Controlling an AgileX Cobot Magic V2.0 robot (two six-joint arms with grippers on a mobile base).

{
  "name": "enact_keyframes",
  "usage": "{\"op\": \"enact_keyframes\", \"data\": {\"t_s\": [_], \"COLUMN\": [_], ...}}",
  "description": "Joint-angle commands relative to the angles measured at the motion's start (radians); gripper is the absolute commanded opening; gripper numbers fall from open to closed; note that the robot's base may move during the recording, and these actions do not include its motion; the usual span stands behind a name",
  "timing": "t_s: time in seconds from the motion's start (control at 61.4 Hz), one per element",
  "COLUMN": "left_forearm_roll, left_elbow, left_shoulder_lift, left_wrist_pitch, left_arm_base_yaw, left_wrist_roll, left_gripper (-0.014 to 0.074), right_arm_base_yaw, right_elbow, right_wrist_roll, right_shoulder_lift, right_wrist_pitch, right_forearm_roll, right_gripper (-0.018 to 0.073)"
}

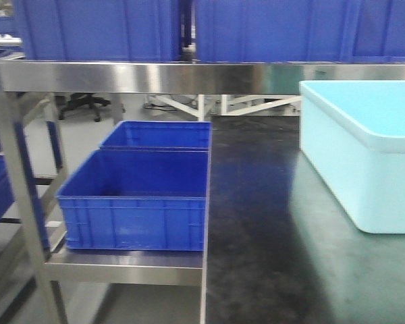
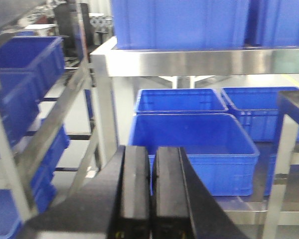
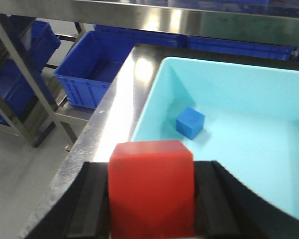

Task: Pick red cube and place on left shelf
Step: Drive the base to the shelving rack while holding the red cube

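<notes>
My right gripper [image 3: 152,165] is shut on the red cube [image 3: 152,194], which sits squarely between the two black fingers. It is held above the left rim of the light cyan tub [image 3: 154,94], over the table edge. Straight ahead is a stainless-steel rack; its front rail [image 3: 189,21] runs across the top of the right wrist view. The rail also shows in the front view [image 1: 121,75] and in the left wrist view [image 2: 189,62]. My left gripper [image 2: 152,149] is shut and empty, facing the rack's lower tier. Neither gripper shows in the front view.
A blue cube [image 3: 190,122] lies in the cyan tub [image 1: 364,155] on the black-topped table [image 1: 256,223]. Blue bins [image 1: 138,196] stand on the rack's lower tier, and more sit on top [image 1: 98,27]. An upright post [image 1: 20,202] stands at the left.
</notes>
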Motion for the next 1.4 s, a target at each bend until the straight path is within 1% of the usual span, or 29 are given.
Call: {"op": "enact_keyframes", "data": {"t_s": [0.0, 1.385], "left_forearm_roll": [0.001, 0.001], "left_elbow": [0.025, 0.025], "left_shoulder_lift": [-0.015, -0.015], "left_wrist_pitch": [-0.082, -0.082], "left_arm_base_yaw": [-0.001, -0.001], "left_wrist_roll": [0.0, 0.0], "left_gripper": [0.0102, 0.0102], "right_arm_base_yaw": [0.002, 0.002], "right_elbow": [-0.028, -0.028], "right_wrist_roll": [-0.007, -0.007], "right_shoulder_lift": [0.002, 0.002], "right_wrist_pitch": [-0.073, -0.073], "right_forearm_roll": [0.008, 0.008], "right_gripper": [0.0029, 0.0029]}}
